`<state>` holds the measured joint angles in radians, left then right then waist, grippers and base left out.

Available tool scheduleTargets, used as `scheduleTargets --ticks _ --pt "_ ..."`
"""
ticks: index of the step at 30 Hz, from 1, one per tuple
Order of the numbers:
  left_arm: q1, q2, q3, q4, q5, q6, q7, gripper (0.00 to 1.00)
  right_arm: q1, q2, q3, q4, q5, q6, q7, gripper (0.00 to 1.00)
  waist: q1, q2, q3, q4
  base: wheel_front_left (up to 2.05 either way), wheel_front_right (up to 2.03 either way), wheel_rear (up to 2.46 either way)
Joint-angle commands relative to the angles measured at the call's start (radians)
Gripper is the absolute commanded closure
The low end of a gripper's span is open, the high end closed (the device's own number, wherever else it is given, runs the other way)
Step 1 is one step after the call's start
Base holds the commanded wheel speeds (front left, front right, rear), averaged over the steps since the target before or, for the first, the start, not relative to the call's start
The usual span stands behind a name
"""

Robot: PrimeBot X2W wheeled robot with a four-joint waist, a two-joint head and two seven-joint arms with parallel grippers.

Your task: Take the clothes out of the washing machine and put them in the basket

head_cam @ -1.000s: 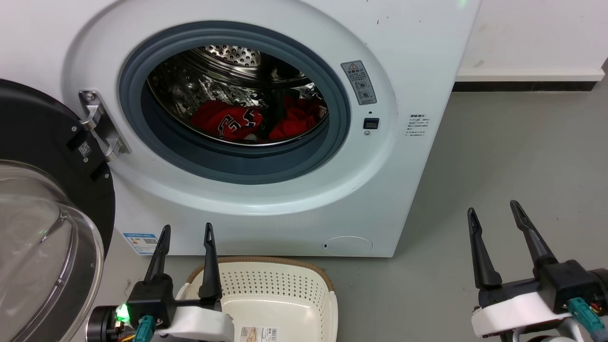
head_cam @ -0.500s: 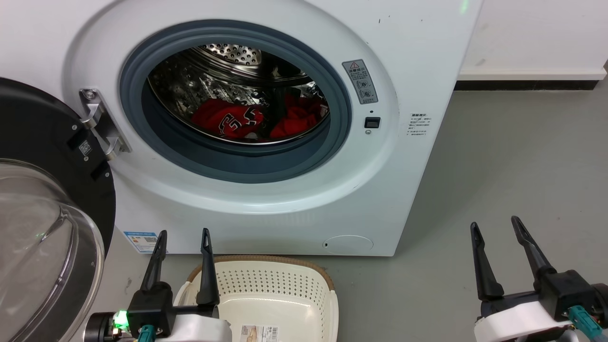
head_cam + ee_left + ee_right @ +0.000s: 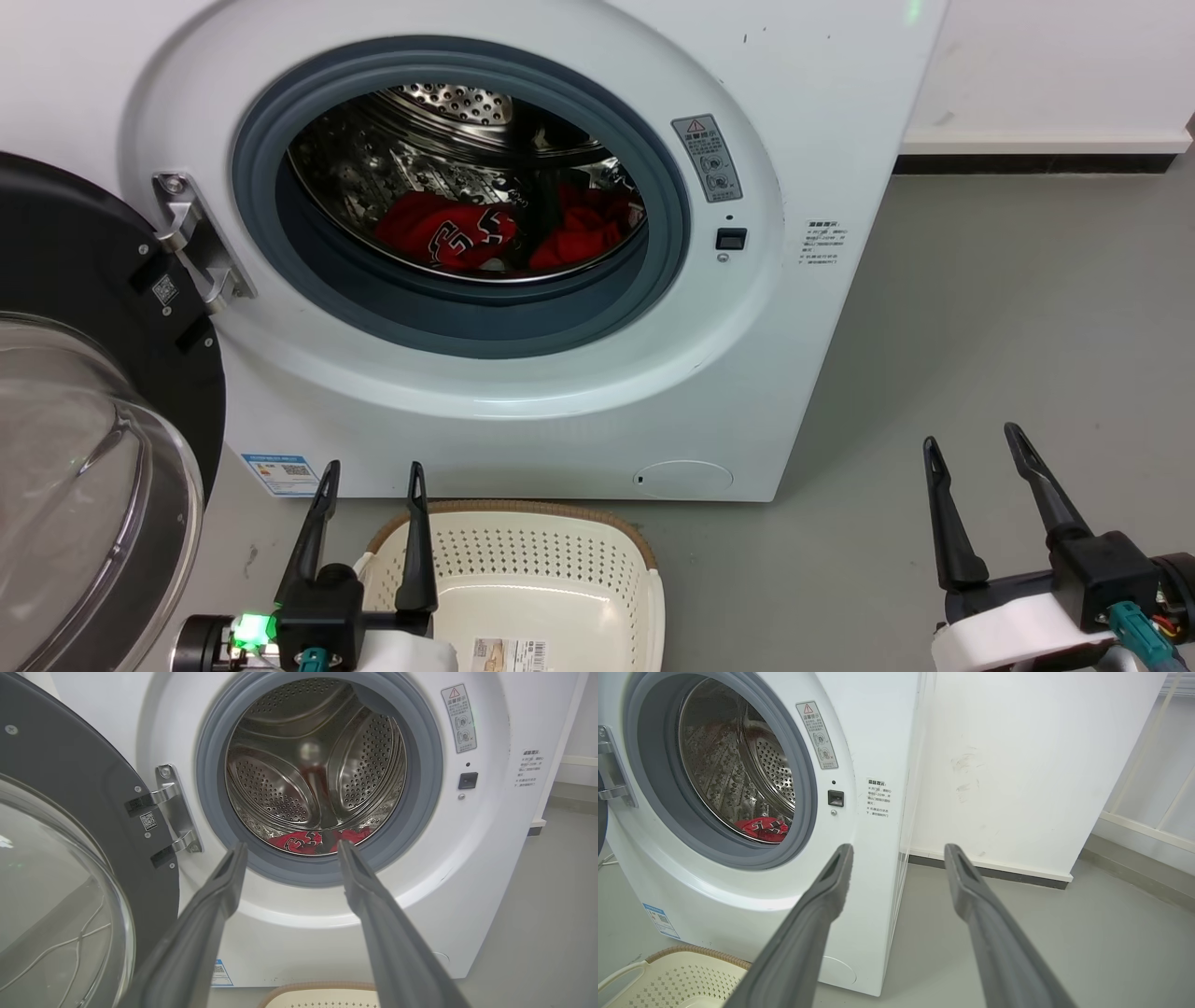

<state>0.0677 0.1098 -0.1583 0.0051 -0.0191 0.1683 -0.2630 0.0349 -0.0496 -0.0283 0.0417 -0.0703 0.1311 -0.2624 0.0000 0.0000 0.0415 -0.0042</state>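
The white washing machine (image 3: 560, 392) stands in front of me with its door (image 3: 84, 392) swung open to the left. Red clothes (image 3: 448, 233) lie at the bottom of the steel drum, one showing black-and-white numerals; the clothes (image 3: 303, 841) and clothes (image 3: 763, 828) also peek over the grey gasket in both wrist views. The cream basket (image 3: 532, 579) sits on the floor below the porthole. My left gripper (image 3: 372, 469) is open above the basket's left rim. My right gripper (image 3: 971, 442) is open over bare floor right of the machine. Both hold nothing.
Grey floor (image 3: 1008, 308) stretches to the right of the machine up to a white wall (image 3: 1017, 765) with a dark skirting. The open glass door (image 3: 60, 872) takes up the space at my left. A metal hinge (image 3: 196, 243) juts beside the porthole.
Both grippers have dropped slightly lower in the head view, and the left one has shifted a little right. The clothes and basket stay where they were.
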Motion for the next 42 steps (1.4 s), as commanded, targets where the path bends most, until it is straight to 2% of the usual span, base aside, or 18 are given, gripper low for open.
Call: scheduleTargets --ticks 1,10,16,18,22,26,31,36,40,42 --pt "0.003 -0.006 0.003 0.003 0.009 -0.005 -0.003 0.0 -0.014 -0.001 0.0 -0.001 0.003 -0.001 -0.004 0.0 0.0 0.0 -0.002 0.0 0.0 0.0 0.0" --pt "0.005 -0.003 0.007 0.003 0.013 -0.018 -0.003 0.0 -0.015 -0.001 0.003 0.004 0.008 -0.001 -0.004 0.0 0.0 0.0 0.0 -0.009 0.0 0.0 0.0" --pt "-0.061 0.031 0.011 0.026 -0.01 -0.091 -0.003 0.0 -0.06 -0.001 -0.005 0.024 0.03 -0.001 -0.003 0.0 0.0 0.0 0.084 -0.076 0.0 0.0 0.0" --pt "-0.102 0.051 0.025 0.051 -0.019 -0.128 -0.003 0.0 -0.076 -0.001 0.007 0.016 0.053 -0.001 -0.003 0.0 0.0 0.0 0.126 -0.101 0.0 0.0 0.0" --pt "-0.229 0.11 0.054 0.122 -0.019 -0.187 -0.003 0.0 -0.116 0.0 0.022 0.007 0.094 -0.001 -0.003 0.0 0.0 0.0 0.226 -0.154 0.0 0.0 0.0" --pt "-0.414 0.203 0.048 0.269 0.013 -0.242 -0.002 0.0 -0.153 0.0 0.047 -0.005 0.093 -0.001 -0.003 0.0 0.0 0.0 0.329 -0.199 0.0 0.0 0.0" --pt "-0.685 0.316 0.026 0.435 0.042 -0.279 0.056 0.0 -0.202 0.0 0.095 -0.036 0.118 -0.001 -0.003 0.0 0.0 0.0 0.452 -0.253 0.0 0.0 0.0" --pt "-0.935 0.392 -0.009 0.539 0.035 -0.294 0.193 0.0 -0.238 0.0 0.106 -0.072 0.151 -0.001 -0.003 0.0 0.0 0.0 0.553 -0.297 0.0 0.0 0.0" --pt "-1.122 0.414 -0.035 0.635 -0.016 -0.297 0.332 0.0 -0.255 0.001 0.112 -0.099 0.176 -0.001 -0.003 0.0 0.0 0.0 0.627 -0.323 0.0 0.0 0.0" --pt "-1.212 0.448 -0.078 0.669 -0.019 -0.298 0.406 0.0 -0.255 0.0 0.118 -0.11 0.187 -0.001 -0.003 0.0 0.0 0.0 0.667 -0.335 0.0 0.0 0.0"
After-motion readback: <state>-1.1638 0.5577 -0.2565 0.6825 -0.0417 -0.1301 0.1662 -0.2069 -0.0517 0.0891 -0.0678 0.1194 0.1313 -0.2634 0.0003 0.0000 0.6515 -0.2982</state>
